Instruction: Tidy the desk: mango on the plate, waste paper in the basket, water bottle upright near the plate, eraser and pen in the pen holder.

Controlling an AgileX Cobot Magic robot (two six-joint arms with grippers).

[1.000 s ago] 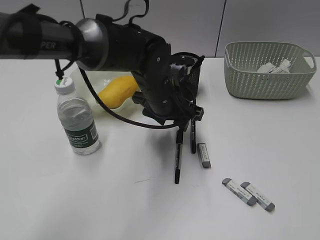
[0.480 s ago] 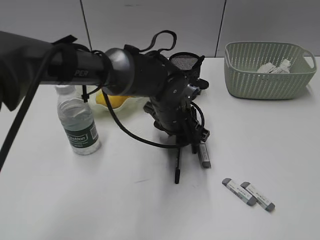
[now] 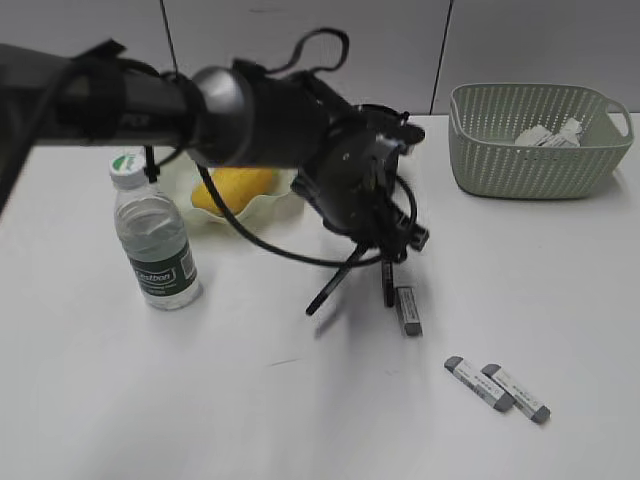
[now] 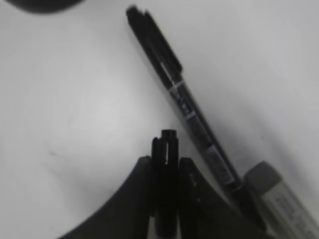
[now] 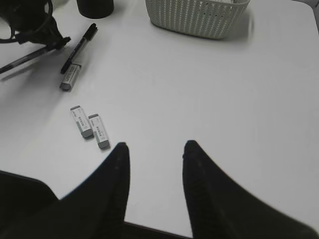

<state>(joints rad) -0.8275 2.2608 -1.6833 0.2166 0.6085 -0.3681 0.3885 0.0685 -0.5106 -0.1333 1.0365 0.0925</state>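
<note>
My left gripper (image 3: pixel 385 250) reaches across the middle of the desk (image 3: pixel 200 400) and is shut on a black pen (image 3: pixel 335 285), which hangs tilted above the desk; the left wrist view shows the pen (image 4: pixel 166 149) between the jaws (image 4: pixel 166 167). A second black pen (image 4: pixel 184 104) lies beside a grey eraser (image 3: pixel 407 308). The mango (image 3: pixel 235 188) lies on the green plate (image 3: pixel 270 213). The water bottle (image 3: pixel 155 240) stands upright left of the plate. Waste paper (image 3: pixel 545 135) lies in the basket (image 3: pixel 540 165). The pen holder (image 5: pixel 94 6) is mostly hidden behind the left arm. My right gripper (image 5: pixel 154 149) is open and empty.
Two more grey erasers (image 3: pixel 468 382) (image 3: pixel 515 392) lie side by side at the front right. My right gripper hovers near the desk's front edge. The left arm's thick body (image 3: pixel 250 110) spans from the left edge to the centre.
My left gripper has closed on one of the two pens and lifted it; the pen now hangs tilted off the desk. The other pen and the erasers have not moved.
</note>
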